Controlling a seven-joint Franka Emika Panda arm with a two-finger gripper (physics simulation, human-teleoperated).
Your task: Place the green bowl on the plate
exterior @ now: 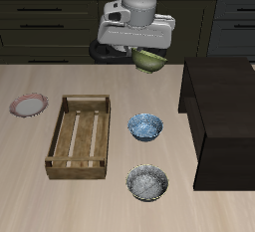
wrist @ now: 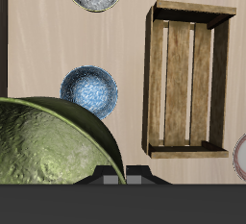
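Note:
The green bowl (exterior: 149, 61) is an olive bowl held in my gripper (exterior: 146, 53), lifted well above the table near its back. In the wrist view the green bowl (wrist: 53, 141) fills the near field, its speckled inside showing, right against the gripper body. The gripper is shut on the bowl's rim; the fingertips themselves show at the bottom of the wrist view. The plate (exterior: 28, 106), pink-rimmed with a pale centre, lies on the table far from the bowl, beyond the wooden crate. Only its edge (wrist: 241, 160) shows in the wrist view.
A wooden slatted crate (exterior: 79, 136) stands between the bowl and the plate; it also shows in the wrist view (wrist: 184, 79). Two blue-grey patterned bowls (exterior: 145, 127) (exterior: 147, 183) sit beside the crate. A dark box (exterior: 225, 112) stands at the table's side.

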